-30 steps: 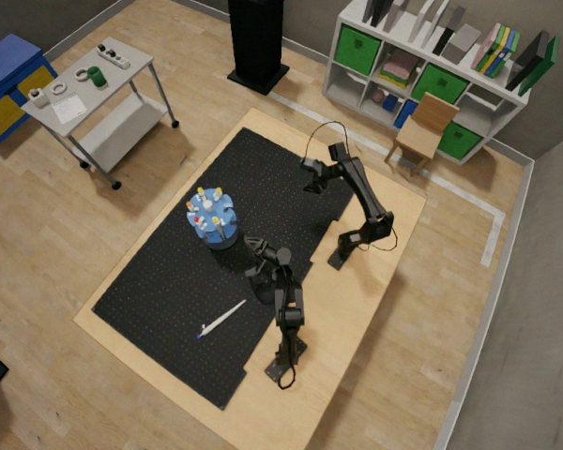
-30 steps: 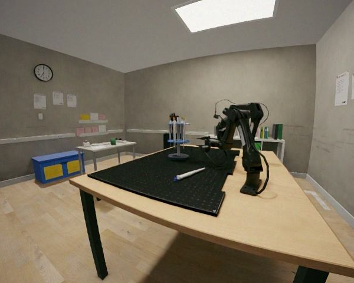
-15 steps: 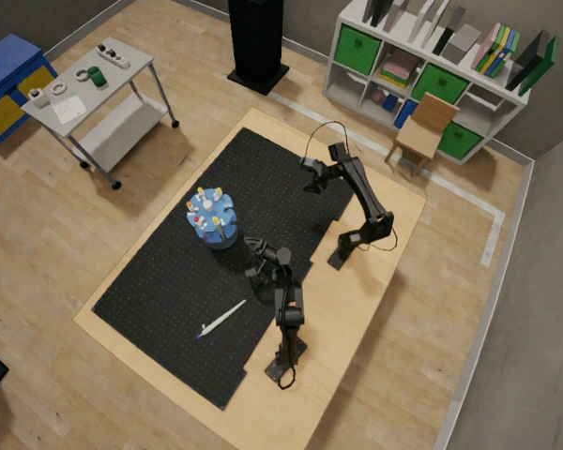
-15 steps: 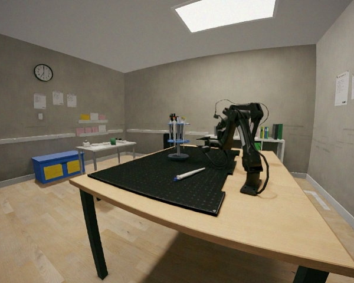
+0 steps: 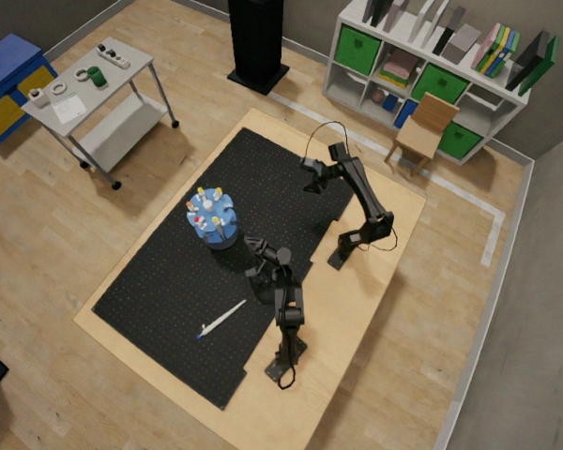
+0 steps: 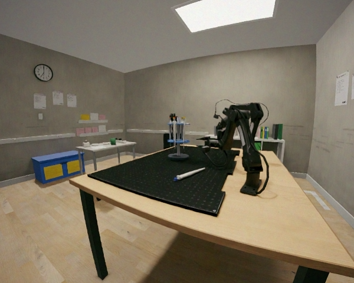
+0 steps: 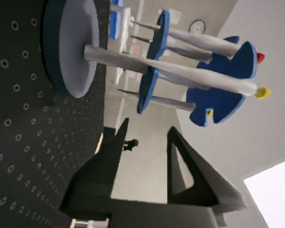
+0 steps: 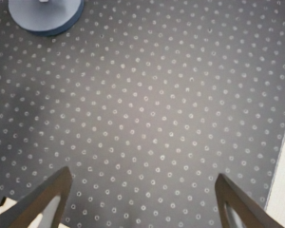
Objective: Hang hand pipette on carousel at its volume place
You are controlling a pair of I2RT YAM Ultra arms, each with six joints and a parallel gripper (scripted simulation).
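The white hand pipette (image 5: 220, 320) with a blue button lies flat on the black mat, near the front edge; it also shows in the exterior view (image 6: 189, 174). The blue carousel (image 5: 211, 217) stands on the mat and holds several pipettes with yellow, orange and red buttons. My left gripper (image 5: 249, 240) is low beside the carousel's right side, half open and empty. In the left wrist view its fingers point at the carousel (image 7: 180, 76) without touching it. My right gripper (image 5: 312, 186) (image 8: 142, 175) hovers above the far part of the mat, wide open and empty.
The carousel's round grey base (image 8: 45, 14) shows at the top left of the right wrist view. The two arm bases stand on the bare wood at the mat's right side. A cart, a shelf and a chair stand on the floor away from the table.
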